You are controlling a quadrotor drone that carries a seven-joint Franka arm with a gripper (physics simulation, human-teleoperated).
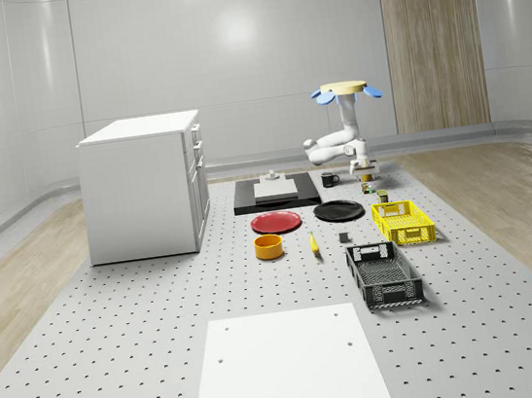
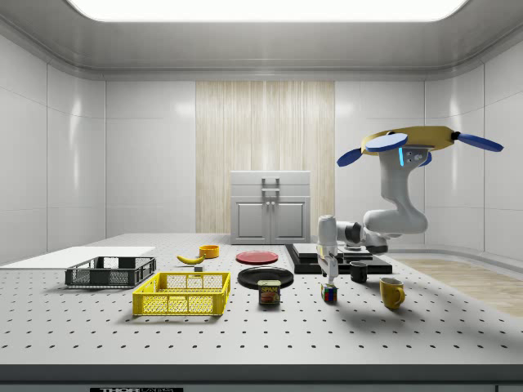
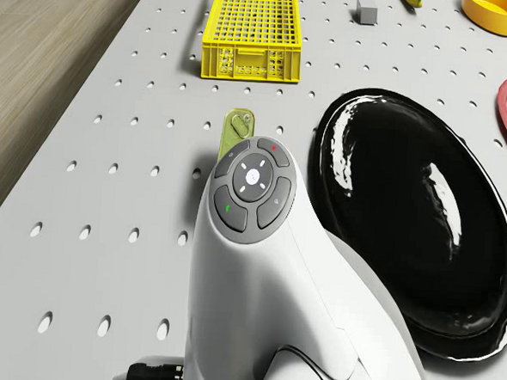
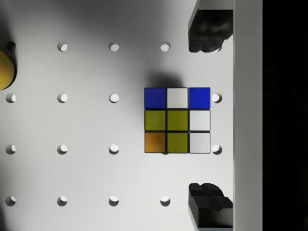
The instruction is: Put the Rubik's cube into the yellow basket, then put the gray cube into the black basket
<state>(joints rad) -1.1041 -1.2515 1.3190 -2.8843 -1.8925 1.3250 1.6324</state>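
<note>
The Rubik's cube (image 4: 177, 120) sits on the perforated table, its top face showing blue, white, yellow and orange tiles. My gripper (image 4: 207, 117) is open right above it, one dark finger (image 4: 207, 31) on each side of the cube. From the side, the gripper (image 2: 328, 276) hangs just over the cube (image 2: 329, 293), not touching it. The drone (image 2: 409, 140) hovers above the table's far end. The yellow basket (image 1: 403, 222) and the black basket (image 1: 384, 274) stand in a row nearer the front. The small gray cube (image 1: 344, 239) lies beside the yellow basket.
A can (image 2: 269, 292), a yellow mug (image 2: 391, 291) and a black mug (image 2: 359, 271) stand close to the cube. A black tray (image 1: 276, 198) stands apart from it. A black plate (image 1: 338, 211), red plate (image 1: 276, 222), orange bowl (image 1: 268, 247), banana (image 1: 313, 243) and white cabinet (image 1: 147, 185) stand further off.
</note>
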